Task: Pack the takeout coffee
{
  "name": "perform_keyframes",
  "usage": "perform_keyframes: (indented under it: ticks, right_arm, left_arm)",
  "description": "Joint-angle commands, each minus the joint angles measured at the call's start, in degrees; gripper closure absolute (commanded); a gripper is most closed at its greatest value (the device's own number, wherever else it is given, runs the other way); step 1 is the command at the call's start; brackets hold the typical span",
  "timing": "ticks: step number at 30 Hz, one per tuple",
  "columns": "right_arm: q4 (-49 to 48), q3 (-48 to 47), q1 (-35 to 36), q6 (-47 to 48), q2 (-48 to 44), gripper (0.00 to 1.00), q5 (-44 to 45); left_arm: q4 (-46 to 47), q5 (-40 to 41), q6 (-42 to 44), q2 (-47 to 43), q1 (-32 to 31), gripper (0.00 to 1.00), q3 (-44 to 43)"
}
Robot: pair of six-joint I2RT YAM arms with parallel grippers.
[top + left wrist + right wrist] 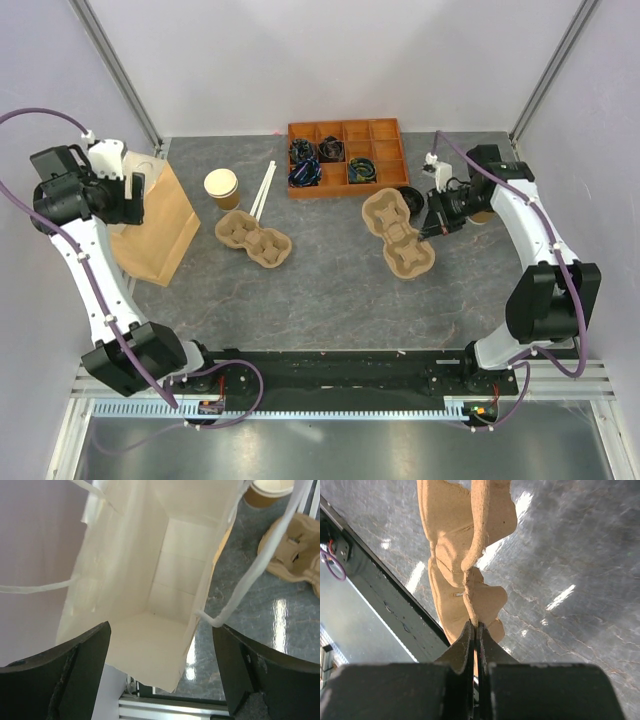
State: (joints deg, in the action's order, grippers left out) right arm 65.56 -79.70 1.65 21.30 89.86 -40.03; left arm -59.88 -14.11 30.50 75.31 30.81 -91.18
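The right hand (432, 226), near the desk's right edge, is clamped on the rim of a pulp cup carrier (398, 233). Its wrist camera shows the jaws closed to a sliver on the thin edge, a detail lost from overhead. The takeout coffee (483, 217) shows only as a patch of brown behind that wrist, close to the right edge, with its lid hidden by the arm. Toward the far left corner, the left hand (161, 629) hangs wide open at the mouth of a brown paper bag (160, 235). Its wrist view shows the bag's pale inside and white handle loops (248, 575). Between the two arms lie a second carrier (253, 238), a lidded cup (221, 187) and white sticks (262, 190). At the far edge sits a wooden compartment tray (346, 124) holding dark items.
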Motion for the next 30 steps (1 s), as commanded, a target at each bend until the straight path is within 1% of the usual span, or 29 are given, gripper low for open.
perform_keyframes:
  ticks: [1, 3, 4, 5, 6, 7, 10, 11, 12, 15, 17, 18, 20, 21, 22, 23, 24, 26, 27, 29, 30]
  right_arm:
    - [0.62, -6.33, -2.86, -0.12, -0.31, 1.0, -3.12]
    - [1.41, -9.15, -3.67, -0.12, 0.22, 1.0, -3.3]
    - [1.67, -9.94, -4.28, 0.06, 0.57, 1.0, -3.3]
    - [2.11, -10.99, -4.63, 0.32, 0.84, 1.0, -3.39]
    - [2.9, -11.18, -5.33, 0.84, 1.36, 1.0, -3.47]
    - [3.17, -11.26, -5.69, 0.94, 1.63, 1.0, -3.65]
    - [4.4, -11.09, -7.44, 1.37, 2.68, 1.0, -5.4]
    - [4.75, -11.18, -7.89, 1.46, 3.03, 1.0, -5.76]
    - [4.93, -11.26, -8.41, 1.46, 3.12, 1.0, -5.93]
    - [4.84, -11.62, -9.38, 1.38, 2.95, 1.0, -6.55]
    - [4.84, -12.14, -9.73, 1.11, 3.03, 1.0, -6.81]
    - [4.84, -12.23, -10.08, 1.03, 3.21, 1.0, -6.9]
    - [4.84, -12.76, -10.44, 0.5, 3.47, 1.0, -7.43]
    - [4.84, -12.93, -10.79, 0.41, 3.48, 1.0, -7.6]
    - [4.75, -13.11, -10.96, 0.32, 3.48, 1.0, -7.69]
    - [4.67, -13.2, -11.23, -0.11, 3.48, 1.0, -7.95]
    - [4.66, -13.29, -11.75, -0.2, 3.48, 1.0, -8.13]
    - [4.66, -13.73, -12.72, -0.73, 3.21, 1.0, -8.57]
    - [4.75, -13.81, -12.99, -0.91, 3.04, 1.0, -8.66]
    - [4.58, -13.99, -14.12, -1.26, 2.6, 1.0, -8.92]
    - [4.58, -13.99, -14.48, -1.43, 2.51, 1.0, -9.1]
  left_arm:
    - [1.43, -1.89, 5.0, -1.13, 0.31, 0.15, 4.68]
    - [2.04, -2.76, 5.18, -1.04, 0.31, 0.24, 6.1]
    - [1.96, -3.29, 5.27, -0.95, 0.31, 0.34, 6.27]
    - [1.96, -3.55, 5.27, -0.78, 0.31, 0.38, 6.19]
    - [1.87, -4.25, 5.36, -0.69, 0.31, 0.47, 5.84]
    - [1.87, -4.52, 5.27, -0.6, 0.31, 0.52, 5.49]
    - [0.55, -6.01, 5.88, 0.1, 0.31, 0.75, 1.55]
    - [0.2, -6.54, 6.23, 0.1, 0.31, 0.78, 0.48]
    - [-0.58, -7.68, 7.02, 0.1, 0.39, 0.84, -0.57]
    - [-1.73, -9.79, 7.73, -0.07, -0.31, 0.94, -5.31]
    - [-2.43, -10.32, 7.99, -0.25, -2.76, 0.98, -9.45]
    - [-2.61, -9.63, 7.99, -0.51, -5.73, 0.98, -10.59]
    - [-3.23, -9.01, 7.82, -0.69, -9.61, 0.98, -14.11]
    - [-3.32, -7.44, 7.47, -0.78, -11.97, 0.98, -15.25]
    - [-3.58, -7.16, 7.03, -1.04, -16.7, 0.98, -17.17]
    - [-3.84, -6.73, 5.98, -0.95, -19.09, 0.98, -18.15]
    - [-4.19, -6.2, 5.36, -0.78, -24.16, 0.98, -19.29]
    - [-5.16, -5.5, 3.35, 0.27, -29.2, 0.98, -22.46]
    - [-5.6, -6.36, 2.81, 0.71, -33.75, 0.98, -23.68]
    - [-6.48, -7.77, 1.15, 2.38, -38.08, 0.98, -26.06]
    - [-6.48, -8.39, 0.79, 2.82, -42.28, 0.98, -26.59]
